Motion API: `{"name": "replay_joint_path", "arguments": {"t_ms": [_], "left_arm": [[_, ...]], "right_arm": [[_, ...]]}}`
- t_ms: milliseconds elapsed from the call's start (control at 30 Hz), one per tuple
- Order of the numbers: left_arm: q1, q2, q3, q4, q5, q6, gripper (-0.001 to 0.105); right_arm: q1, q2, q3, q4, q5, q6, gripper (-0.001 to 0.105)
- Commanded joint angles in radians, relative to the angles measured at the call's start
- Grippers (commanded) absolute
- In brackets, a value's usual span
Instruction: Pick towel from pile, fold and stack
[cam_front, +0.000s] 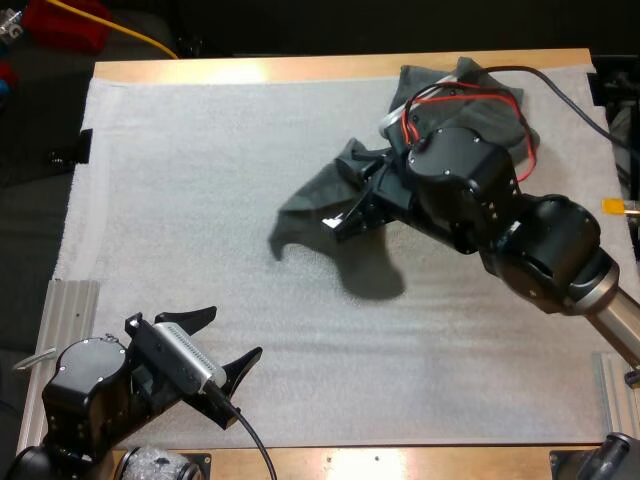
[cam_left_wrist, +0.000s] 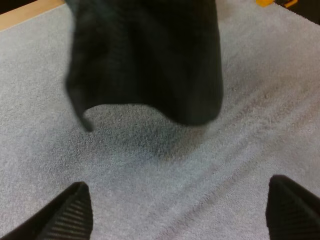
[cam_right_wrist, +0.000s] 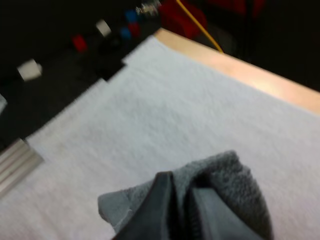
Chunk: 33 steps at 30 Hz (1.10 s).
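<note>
The right gripper (cam_front: 347, 214) is clamped on one towel (cam_front: 308, 200). In the right wrist view its two black fingers (cam_right_wrist: 159, 200) press together on a bunch of grey-green cloth (cam_right_wrist: 235, 180). The towel hangs from the fingers and spreads out in front of them and below them. It is off the mat (cam_front: 200, 180), because a dark shadow (cam_front: 372, 280) lies on the mat just under the gripper.

Behind this gripper, on the other side of its wrist, the pile (cam_front: 470, 88) sits at the far corner of the table (cam_front: 300, 68). The arm covers the place between them, so I cannot tell if the held towel is fully free from the pile.

The left gripper (cam_front: 226, 337) rests well apart from the towel, with its fingers (cam_left_wrist: 65, 215) spread wide and nothing between them. In front of it the mat is bare up to the hanging towel (cam_left_wrist: 145, 60).

In my judgement the task is only at its beginning. The picking is in hand, or almost finished. What is left is to lay the towel flat on the open mat between the two grippers, to fold it, probably with both grippers on its edges, and to place it as the first piece of a stack. I see no folded towel on the mat.
</note>
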Motion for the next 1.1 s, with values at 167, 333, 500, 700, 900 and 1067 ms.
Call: {"name": "replay_joint_path", "arguments": {"t_ms": [167,333,500,700,900,1067], "left_arm": [[-0.005,-0.002,-0.007,-0.016,0.004,0.000,0.069],[-0.005,-0.002,-0.007,-0.016,0.004,0.000,0.069],[-0.005,-0.002,-0.007,-0.016,0.004,0.000,0.069],[-0.005,-0.002,-0.007,-0.016,0.004,0.000,0.069],[-0.005,-0.002,-0.007,-0.016,0.004,0.000,0.069],[-0.005,-0.002,-0.007,-0.016,0.004,0.000,0.069]], "right_arm": [[0.000,-0.001,-0.013,-0.018,-0.054,0.058,0.002],[0.000,0.040,0.003,0.103,-0.095,0.059,0.002],[0.000,0.081,0.080,0.171,-0.101,0.046,0.002],[-0.002,0.084,0.194,0.258,-0.003,-0.007,0.002],[-0.027,0.084,0.365,0.286,0.131,-0.024,0.002],[-0.123,0.084,0.483,0.290,0.162,-0.020,0.002]]}}
